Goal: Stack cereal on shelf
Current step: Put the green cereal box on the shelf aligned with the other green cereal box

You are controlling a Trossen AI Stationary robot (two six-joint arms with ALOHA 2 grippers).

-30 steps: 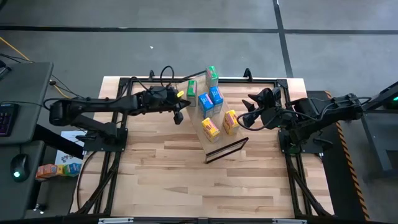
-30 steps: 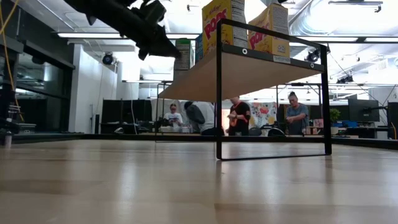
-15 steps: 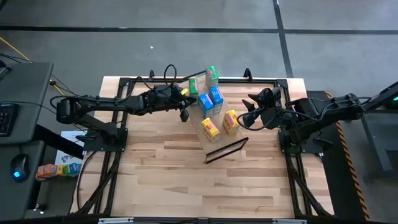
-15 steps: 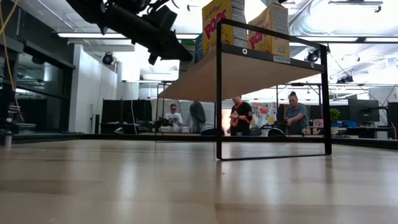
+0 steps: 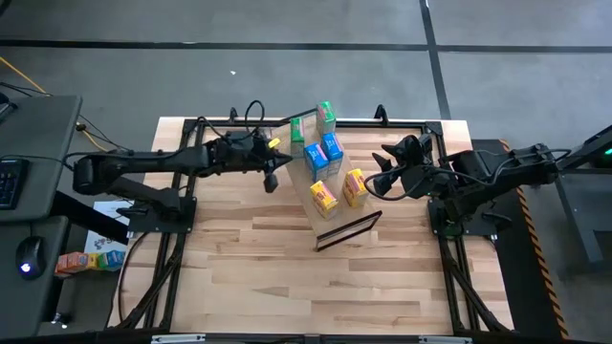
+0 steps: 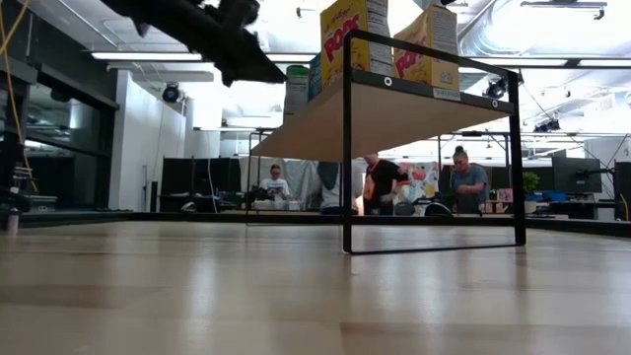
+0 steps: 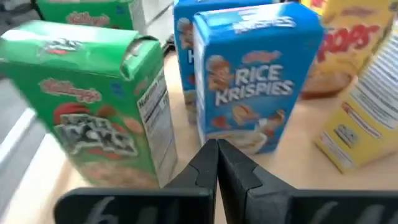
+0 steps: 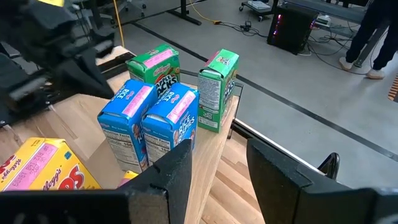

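The shelf (image 5: pixel 337 216) is a tilted light-wood board with a thin dark frame (image 6: pixel 347 148) at its near end. Six cereal boxes stand upright on it on their bottoms: two green (image 5: pixel 297 130) (image 5: pixel 326 116), two blue (image 5: pixel 315 159) (image 5: pixel 332 147), two yellow (image 5: pixel 322 198) (image 5: pixel 354 186). My left gripper (image 5: pixel 271 179) is shut and hovers just left of the shelf, facing a green box (image 7: pixel 106 112) and a blue box (image 7: pixel 249 81). My right gripper (image 5: pixel 376 177) is open, held right of the yellow boxes, touching nothing.
A black metal frame (image 5: pixel 402 122) runs around the tabletop edges, with both arm bases on it. Bare tabletop (image 5: pixel 287 277) lies near of the shelf. People stand in the room beyond the table's far edge (image 6: pixel 380 182).
My left gripper, shut throughout, moved right toward the nearer green box at the shelf's far left end, then drew back left to about where it began. My right arm kept still.
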